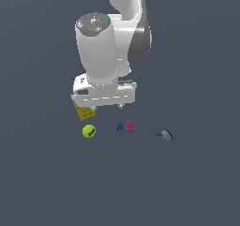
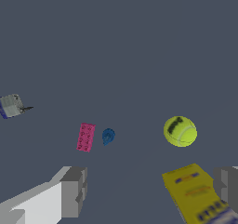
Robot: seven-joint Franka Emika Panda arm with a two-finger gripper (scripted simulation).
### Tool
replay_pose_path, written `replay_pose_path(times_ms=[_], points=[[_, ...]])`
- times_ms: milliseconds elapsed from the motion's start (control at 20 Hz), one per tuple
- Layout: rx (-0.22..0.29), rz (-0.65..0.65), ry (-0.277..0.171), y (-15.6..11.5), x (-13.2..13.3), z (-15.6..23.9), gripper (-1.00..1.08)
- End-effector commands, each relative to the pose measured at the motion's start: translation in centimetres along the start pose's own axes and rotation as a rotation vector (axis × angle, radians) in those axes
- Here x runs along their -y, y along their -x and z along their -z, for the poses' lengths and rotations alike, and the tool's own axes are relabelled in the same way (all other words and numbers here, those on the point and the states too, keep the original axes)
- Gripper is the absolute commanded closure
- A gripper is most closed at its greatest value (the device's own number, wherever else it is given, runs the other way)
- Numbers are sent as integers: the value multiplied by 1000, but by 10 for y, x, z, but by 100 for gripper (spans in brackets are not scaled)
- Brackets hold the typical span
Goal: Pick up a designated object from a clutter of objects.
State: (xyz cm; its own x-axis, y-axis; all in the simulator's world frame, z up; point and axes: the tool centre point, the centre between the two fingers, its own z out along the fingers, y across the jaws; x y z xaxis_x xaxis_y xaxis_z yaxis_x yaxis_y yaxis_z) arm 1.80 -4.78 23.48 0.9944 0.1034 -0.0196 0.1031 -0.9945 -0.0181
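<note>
The designated object, a yellow-green tennis ball (image 1: pixel 89 131) (image 2: pixel 180 131) with a dark curved mark, rests on the grey floor. It lies just in front of the yellow-and-white box (image 1: pixel 86 113) (image 2: pixel 195 195). My gripper (image 1: pixel 99 107) (image 2: pixel 151 188) hovers above the clutter, over the box and behind the ball. It is open, its grey fingers (image 2: pixel 74 190) stand wide apart, and nothing is held between them. The ball lies apart from both fingers.
A pink block (image 1: pixel 129 125) (image 2: pixel 85 137) and a tiny blue piece (image 1: pixel 119 126) (image 2: pixel 108 135) sit side by side toward the exterior view's right of the ball. A small grey-blue item (image 1: pixel 166 135) (image 2: pixel 11 105) lies further right.
</note>
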Motion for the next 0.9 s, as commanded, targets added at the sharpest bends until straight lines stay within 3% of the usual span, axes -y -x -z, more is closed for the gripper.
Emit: replay_pose_path(times_ms=[0, 500, 850], points=[[-3, 33, -1, -2, -15, -19, -92], [-15, 162, 6, 1, -75, -92, -92], [-17, 221, 15, 8, -102, -126, -92]])
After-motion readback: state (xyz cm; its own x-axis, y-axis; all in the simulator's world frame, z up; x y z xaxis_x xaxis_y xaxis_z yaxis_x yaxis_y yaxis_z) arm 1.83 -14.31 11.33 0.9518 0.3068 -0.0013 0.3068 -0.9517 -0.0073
